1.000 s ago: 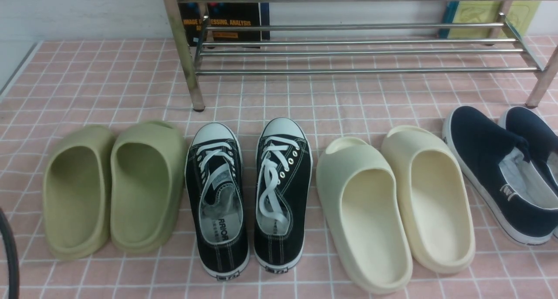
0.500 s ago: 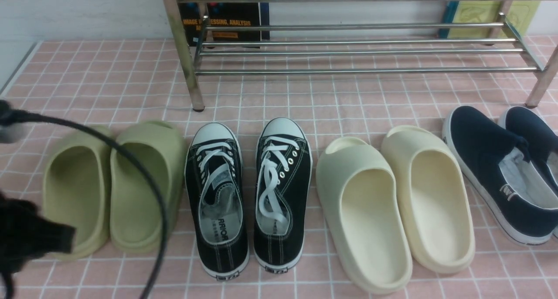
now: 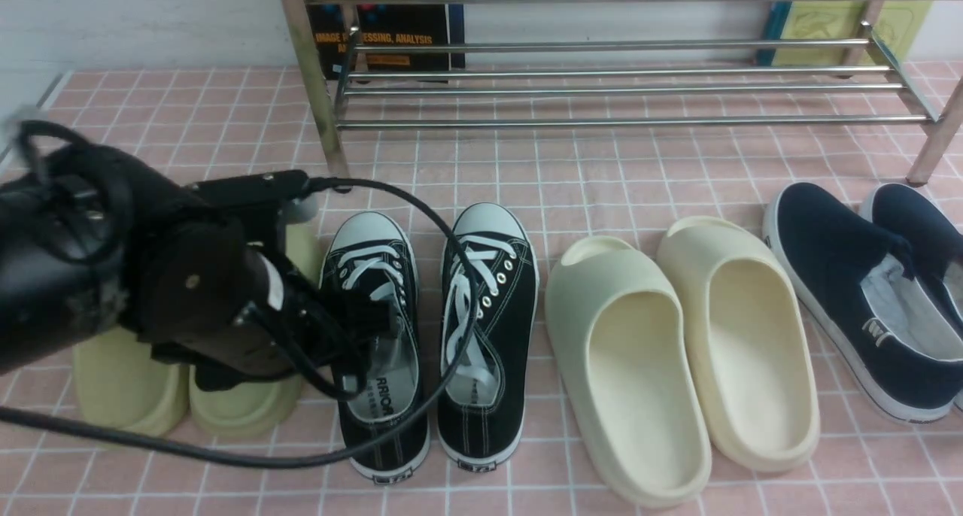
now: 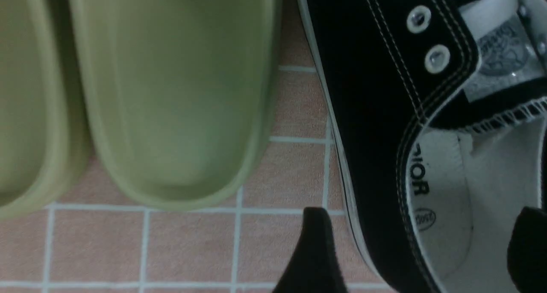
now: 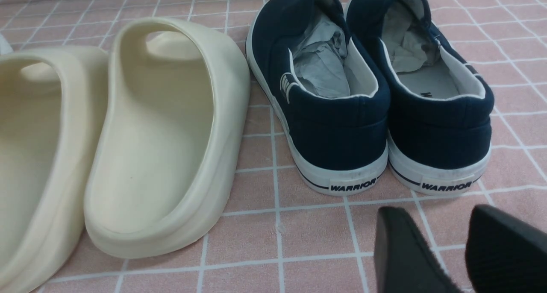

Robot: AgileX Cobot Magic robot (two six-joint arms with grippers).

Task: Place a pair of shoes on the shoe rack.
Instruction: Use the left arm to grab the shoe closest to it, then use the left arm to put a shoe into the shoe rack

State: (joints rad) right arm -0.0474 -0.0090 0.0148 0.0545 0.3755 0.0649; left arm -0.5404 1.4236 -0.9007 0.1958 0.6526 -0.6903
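The left end effector [image 4: 421,216] had been swung in and opened astride the side wall of the black sneaker [image 4: 372,113] beneath it. Nothing was yet gripped.

Front view's bright and even, soft shadows; glare on the rack [image 3: 617,89] bars; left arm [image 3: 113,268] smeared at its edge; left wrist view's dim and soft, slide [image 4: 171,92] mushy; right wrist view's crisp.

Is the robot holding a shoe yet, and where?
Nothing yet. The open left gripper straddles the side wall of the black canvas sneaker; the right gripper is empty.
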